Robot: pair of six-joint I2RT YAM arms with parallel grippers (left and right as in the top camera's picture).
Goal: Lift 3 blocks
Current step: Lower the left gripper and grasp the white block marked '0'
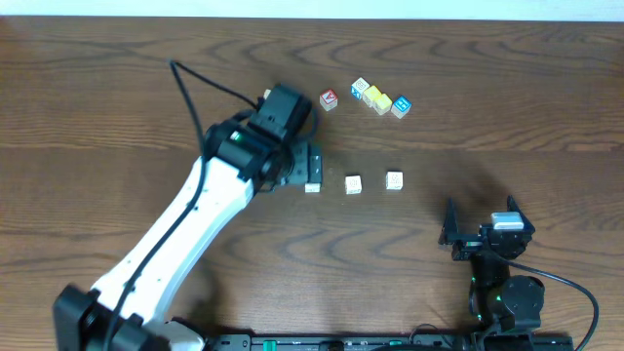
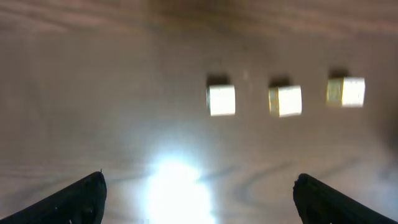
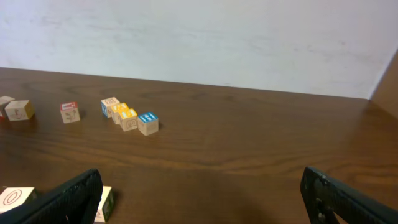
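Note:
Three small cream blocks lie in a row on the table: left block (image 1: 313,185), middle block (image 1: 353,183), right block (image 1: 394,180). My left gripper (image 1: 310,164) hovers beside the left block. In the left wrist view the row of blocks (image 2: 221,99) (image 2: 285,101) (image 2: 346,91) lies ahead of my open left gripper (image 2: 199,186), with nothing between its fingers. My right gripper (image 1: 482,222) stands open near the front right, apart from the row. Its wrist view shows that gripper (image 3: 200,177) holding nothing, with two blocks (image 3: 102,204) (image 3: 15,198) at the lower left.
A red-faced cube (image 1: 329,99) and a short line of blue and yellow cubes (image 1: 380,99) sit behind the row; the right wrist view shows them too (image 3: 127,117). Two more pale cubes (image 3: 18,110) lie at that view's left edge. A white wall (image 3: 199,37) bounds the far side.

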